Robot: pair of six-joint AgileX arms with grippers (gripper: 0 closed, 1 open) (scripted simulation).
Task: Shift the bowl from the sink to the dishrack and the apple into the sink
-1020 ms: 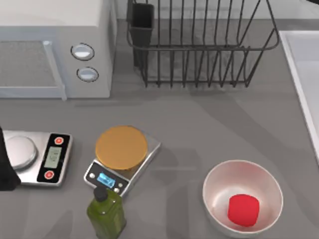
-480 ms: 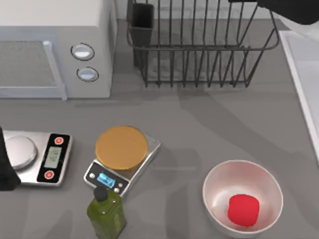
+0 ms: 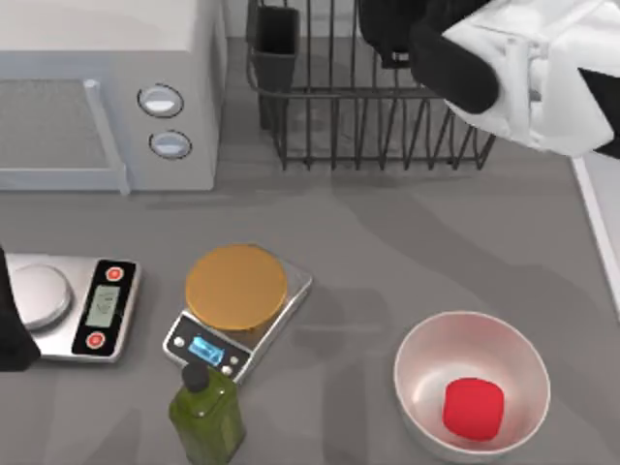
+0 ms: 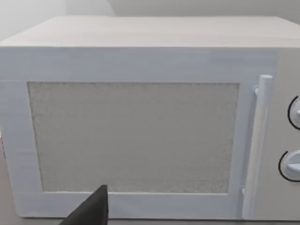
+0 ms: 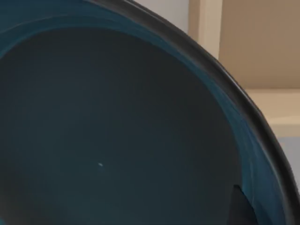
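Observation:
The teal-blue bowl [image 5: 117, 126] sits very close in the right wrist view, with one dark fingertip [image 5: 241, 208] at its rim. My right gripper [image 3: 395, 34] hangs over the black wire dishrack [image 3: 320, 107], shut on the bowl, and its white arm covers the rack's right end. The red apple [image 3: 473, 408] lies inside a pale pink bowl [image 3: 418, 354] at the front right. A strip of the sink's rim [image 3: 599, 223] shows at the right edge. My left gripper [image 3: 10, 325] is parked at the left edge beside a scale.
A white microwave [image 3: 107, 97] fills the back left and faces the left wrist camera [image 4: 140, 122]. A silver scale [image 3: 68, 305], a scale with an orange disc [image 3: 237, 291] and a green bottle [image 3: 206, 412] stand at the front left. A dark cutlery cup [image 3: 275, 44] sits on the rack's left corner.
My right arm has swung in from the top right and now reaches left over the dishrack. The apple, pale bowl and left arm have not moved.

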